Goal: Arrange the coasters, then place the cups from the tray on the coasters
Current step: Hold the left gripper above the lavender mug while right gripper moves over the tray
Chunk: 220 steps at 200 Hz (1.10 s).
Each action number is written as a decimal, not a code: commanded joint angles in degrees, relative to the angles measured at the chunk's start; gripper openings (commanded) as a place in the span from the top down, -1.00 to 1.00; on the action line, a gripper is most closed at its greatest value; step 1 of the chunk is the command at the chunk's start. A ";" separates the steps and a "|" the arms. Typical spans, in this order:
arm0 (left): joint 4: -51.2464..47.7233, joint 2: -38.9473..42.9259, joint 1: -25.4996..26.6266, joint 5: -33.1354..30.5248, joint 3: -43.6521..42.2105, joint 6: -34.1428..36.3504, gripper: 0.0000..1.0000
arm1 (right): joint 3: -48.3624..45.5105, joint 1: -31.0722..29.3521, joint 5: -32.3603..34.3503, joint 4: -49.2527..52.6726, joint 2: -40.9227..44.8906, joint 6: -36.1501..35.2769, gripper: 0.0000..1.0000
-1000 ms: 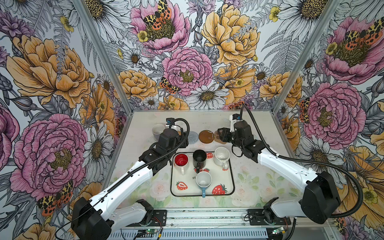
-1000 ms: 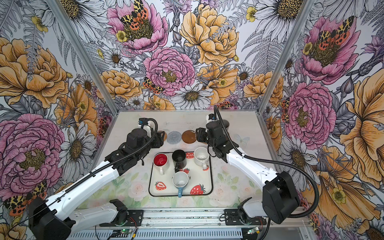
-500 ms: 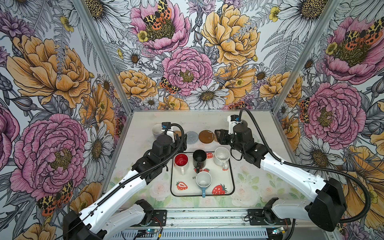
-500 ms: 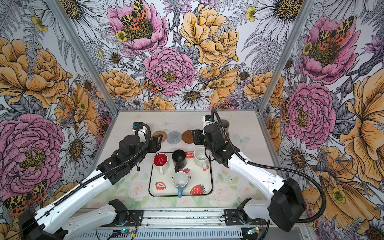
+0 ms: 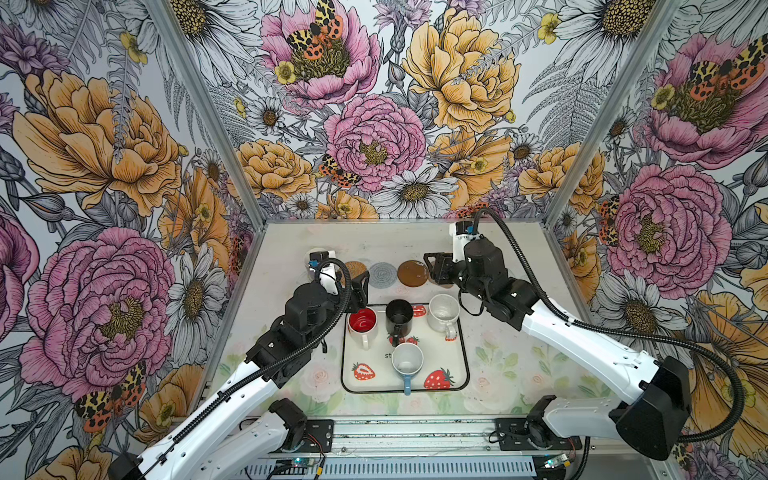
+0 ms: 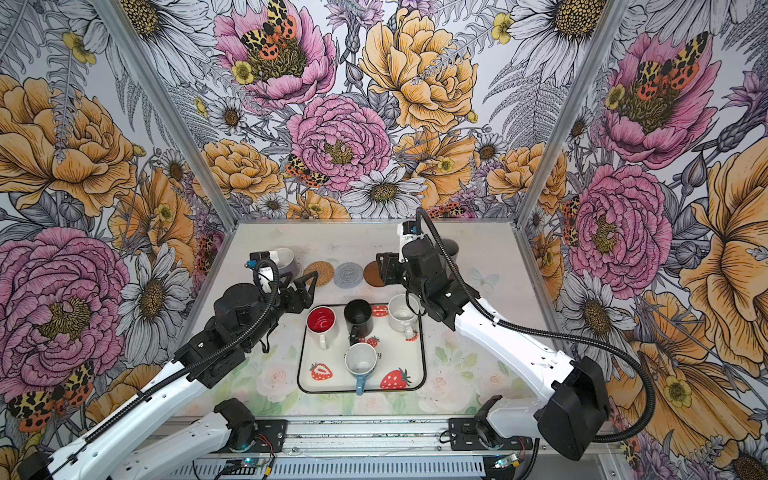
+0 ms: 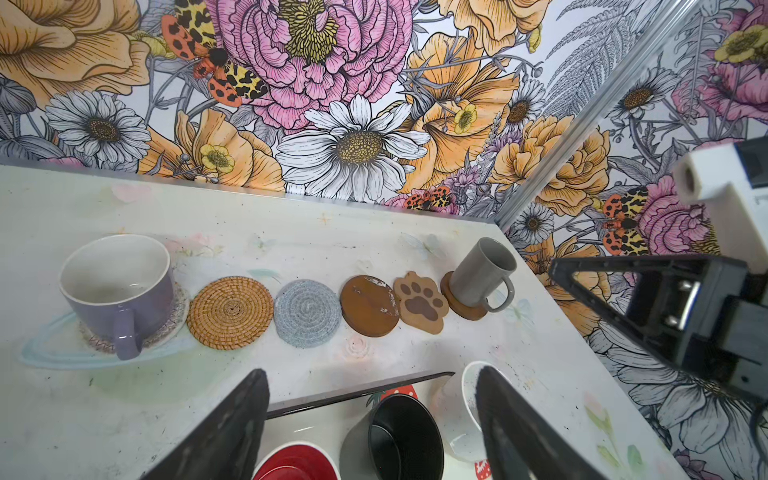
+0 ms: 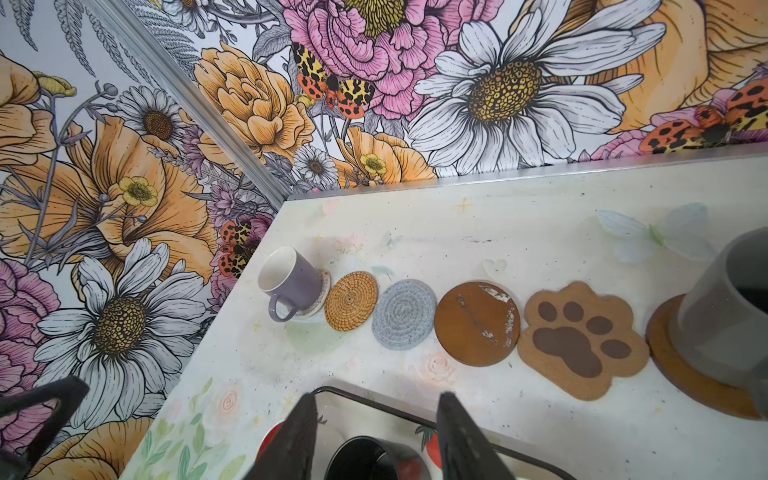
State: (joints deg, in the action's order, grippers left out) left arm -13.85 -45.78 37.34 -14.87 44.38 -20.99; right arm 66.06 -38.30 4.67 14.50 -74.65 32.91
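The coasters lie in a row behind the tray (image 5: 464, 365): rattan (image 7: 230, 312), grey spiral (image 7: 307, 313), brown disc (image 7: 370, 305), paw (image 7: 422, 303). The lilac cup (image 7: 116, 286) stands on the beaded coaster (image 7: 176, 309), and the grey cup (image 7: 482, 274) on the other brown disc (image 7: 459, 305). On the tray stand the red-inside (image 5: 361, 324), black (image 5: 399, 318), speckled white (image 5: 444, 311) and light blue (image 5: 407, 361) cups. My left gripper (image 7: 370, 372) hangs open over the tray's far left rim. My right gripper (image 8: 378, 397) is open and empty above the far rim (image 8: 365, 399), near the black cup (image 8: 374, 457).
Floral walls close the table (image 5: 507, 257) at the back and both sides. Both arms reach in from the front rail (image 5: 415, 436). The two grippers hang close together over the far edge of the tray, in front of the coaster row.
My left gripper has moved up, slightly left and toward the front, its jaws widening. My right gripper has shifted slightly left, away from the grey cup.
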 commanded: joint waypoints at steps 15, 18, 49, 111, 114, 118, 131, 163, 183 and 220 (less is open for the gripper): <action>0.40 1.90 0.27 1.44 -1.00 2.69 -0.62 | 3.14 -1.15 0.74 7.92 1.74 -3.66 -0.02; 0.40 2.06 0.27 1.36 -1.11 2.91 -0.63 | 3.30 -1.23 0.83 8.77 2.04 -3.76 -0.02; 0.76 3.15 -0.31 0.22 -2.60 4.04 -0.70 | 3.83 -2.85 2.90 17.14 5.00 -5.13 -0.04; 0.51 3.15 -1.04 1.06 -2.54 3.29 -0.73 | -3.23 -6.36 7.84 25.55 13.98 -1.52 -0.08; 0.42 3.17 -1.04 1.03 -2.54 3.28 -0.73 | -3.42 -6.54 7.98 26.02 14.30 -1.38 -0.08; 0.36 3.24 -1.04 0.91 -2.56 3.31 -0.73 | -3.67 -6.76 8.13 26.72 14.74 -1.21 -0.08; 0.07 3.40 -1.22 0.80 -2.55 3.21 -0.73 | -4.05 -8.31 8.72 29.46 15.53 -0.59 -0.08; -0.04 3.93 -1.13 0.63 -2.89 3.23 -0.73 | -4.65 -11.73 10.91 37.01 16.19 2.18 -0.03; 0.11 3.95 -1.15 0.55 -2.98 3.04 -0.73 | -6.76 -14.59 11.93 38.61 17.46 4.48 -0.03; 0.66 3.60 -1.31 0.99 -3.16 2.71 -0.73 | -11.26 -16.96 12.38 38.91 18.72 8.15 -0.03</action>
State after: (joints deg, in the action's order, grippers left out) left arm -13.85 -42.46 36.51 -14.55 41.89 -18.48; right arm 56.93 -54.43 15.05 51.51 -56.97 37.36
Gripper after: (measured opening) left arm 0.864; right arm 0.518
